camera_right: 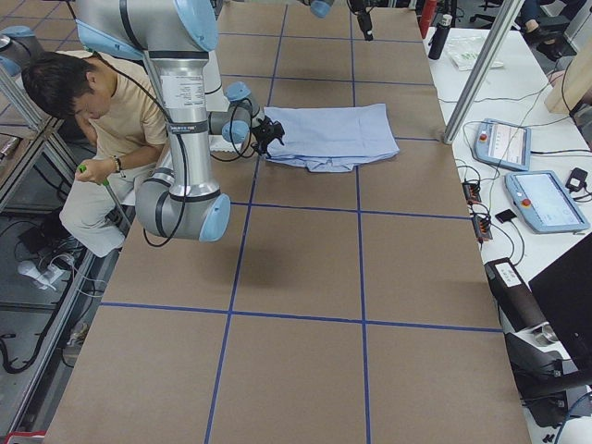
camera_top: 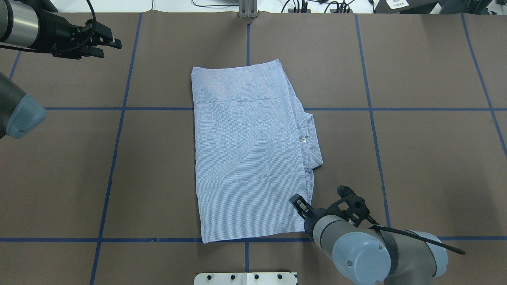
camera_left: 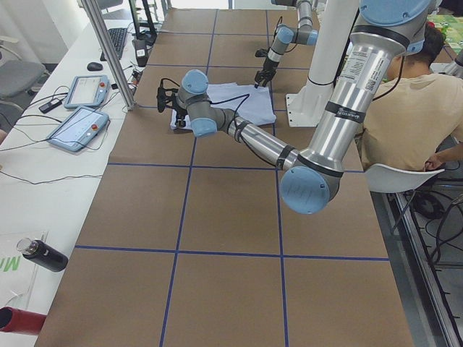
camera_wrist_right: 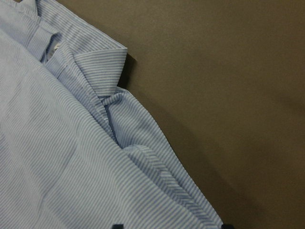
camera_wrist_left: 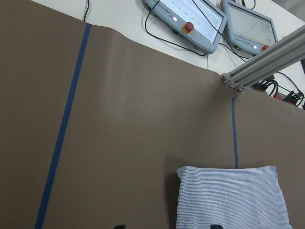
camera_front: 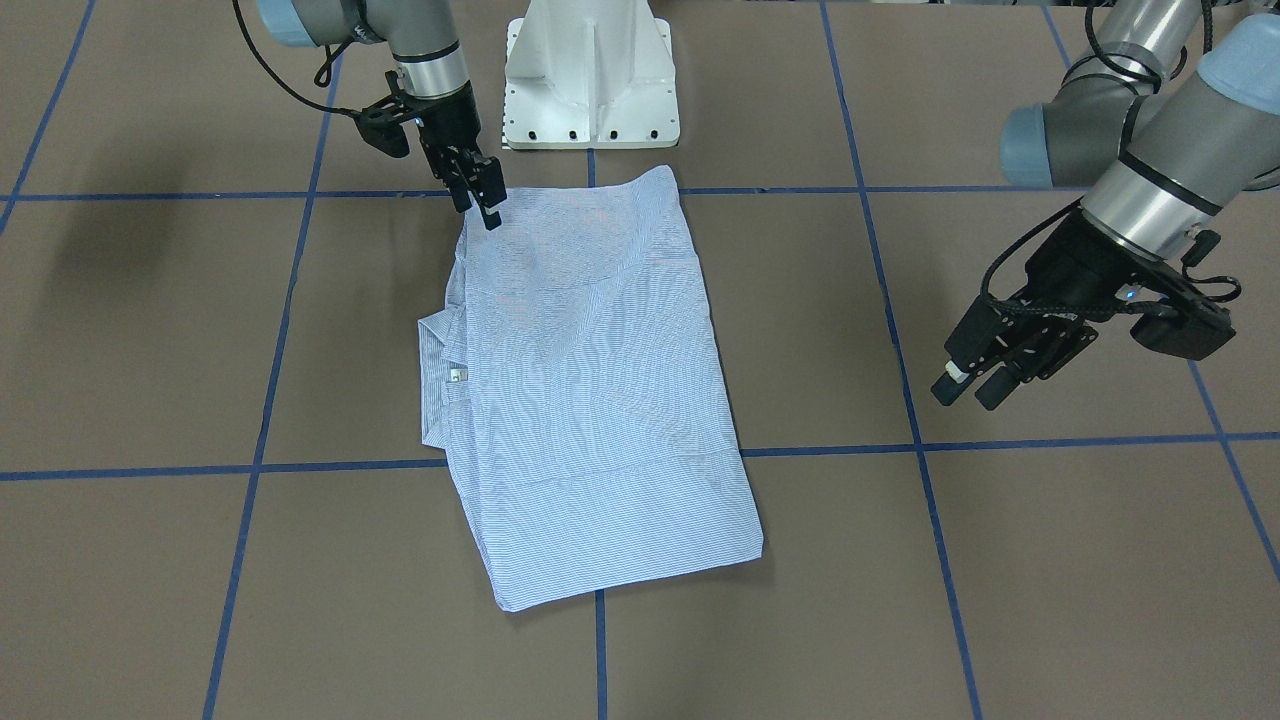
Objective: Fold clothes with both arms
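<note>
The light blue-and-white striped shirt (camera_front: 600,380) lies folded into a long rectangle in the middle of the table (camera_top: 416,158). Its collar (camera_top: 311,138) and white neck label (camera_top: 304,139) stick out on my right side. My right gripper (camera_front: 480,205) is open and hangs just over the shirt's corner nearest my base, also seen from overhead (camera_top: 298,202). The right wrist view shows the shirt's layered edge (camera_wrist_right: 157,167) just ahead of the open fingers. My left gripper (camera_front: 968,388) is open and empty, above bare table far from the shirt on my left (camera_top: 111,42).
My white pedestal base (camera_front: 590,80) stands just behind the shirt. Blue tape lines cross the brown table. Two teach pendants (camera_wrist_left: 209,24) and an aluminium post (camera_wrist_left: 267,59) are at the far edge. A seated person (camera_right: 92,120) is beside my base.
</note>
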